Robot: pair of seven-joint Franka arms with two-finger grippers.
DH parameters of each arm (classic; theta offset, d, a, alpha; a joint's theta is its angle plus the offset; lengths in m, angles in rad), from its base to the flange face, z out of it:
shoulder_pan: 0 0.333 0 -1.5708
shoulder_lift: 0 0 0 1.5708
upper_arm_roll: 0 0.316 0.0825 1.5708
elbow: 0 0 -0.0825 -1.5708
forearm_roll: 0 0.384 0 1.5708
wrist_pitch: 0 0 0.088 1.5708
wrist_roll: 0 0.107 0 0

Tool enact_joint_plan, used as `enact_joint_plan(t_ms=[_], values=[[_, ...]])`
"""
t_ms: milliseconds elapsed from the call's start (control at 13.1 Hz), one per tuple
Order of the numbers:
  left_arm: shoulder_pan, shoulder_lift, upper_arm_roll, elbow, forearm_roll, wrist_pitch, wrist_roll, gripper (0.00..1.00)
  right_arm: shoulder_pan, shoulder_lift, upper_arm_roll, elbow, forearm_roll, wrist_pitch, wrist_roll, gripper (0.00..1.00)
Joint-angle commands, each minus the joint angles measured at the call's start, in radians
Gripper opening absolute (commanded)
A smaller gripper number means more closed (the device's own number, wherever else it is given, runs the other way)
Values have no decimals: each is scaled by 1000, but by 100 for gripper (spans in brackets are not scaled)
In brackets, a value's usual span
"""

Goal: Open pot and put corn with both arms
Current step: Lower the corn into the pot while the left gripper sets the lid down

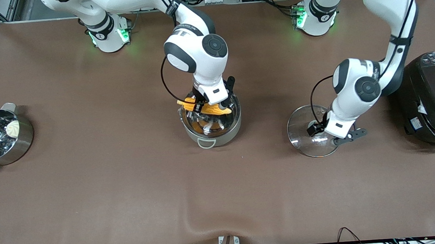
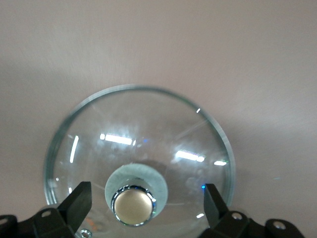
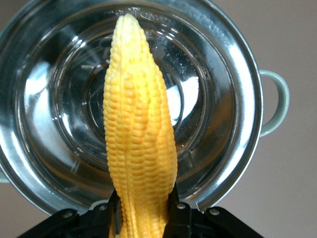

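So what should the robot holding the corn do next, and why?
Probably lower it a little and let go. The right pincer grips the corn right over the open pot, and the lid lies aside on the table under the open left pincer.

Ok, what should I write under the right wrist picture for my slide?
The right gripper holds the corn over the open pot, ready to drop it in.
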Motion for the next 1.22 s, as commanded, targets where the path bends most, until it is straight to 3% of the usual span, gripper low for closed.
enact_joint_plan(t_ms=[0, 153, 229, 305, 763, 992, 1144], values=[[2, -125, -4, 28, -4, -108, 14, 100, 22, 24, -6, 24, -40, -7, 57, 30], [8, -195, 6, 69, -3, -196, 14, 100, 42, 36, -4, 24, -83, -7, 99, 33], [8, -229, 9, 77, -1, -216, 14, 100, 44, 38, -4, 24, -85, -7, 125, 54], [26, -257, 9, 96, 0, -236, 17, 100, 44, 38, -4, 24, -85, -7, 137, 100], [71, -326, 2, 304, -17, -583, 109, 100, 4, -3, -1, 51, -63, -54, 142, 100], [93, -358, 3, 320, -18, -641, 192, 100, -115, -98, 1, 48, 42, -177, 119, 100], [94, -368, 3, 323, -18, -662, 249, 100, -190, -151, -3, 41, 46, -229, 73, 100]])
